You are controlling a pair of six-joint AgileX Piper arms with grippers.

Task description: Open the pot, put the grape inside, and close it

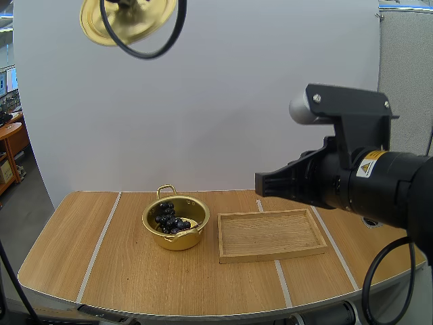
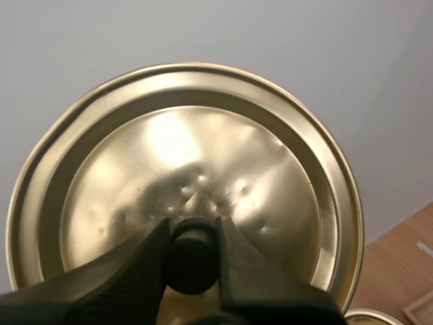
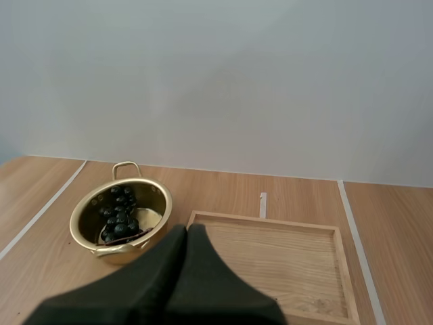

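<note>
The gold pot (image 1: 174,223) stands uncovered on the table with a dark bunch of grapes (image 1: 170,218) inside it; the right wrist view has the pot (image 3: 120,217) and grapes (image 3: 119,215) just beyond my fingers. High above the table's left, the gold lid (image 1: 122,19) hangs tilted. My left gripper (image 2: 193,238) is shut on the lid's black knob (image 2: 191,261), the lid (image 2: 183,183) facing the camera. My right gripper (image 3: 187,233) is shut on nothing, its fingers together as one wedge, raised over the wooden tray's near left part; in the high view it is this gripper (image 1: 260,184).
A shallow wooden tray (image 1: 271,233) lies right of the pot, also seen as the tray (image 3: 284,261) in the right wrist view. White tape lines cross the wooden tabletop (image 1: 115,264). A white wall stands behind the table.
</note>
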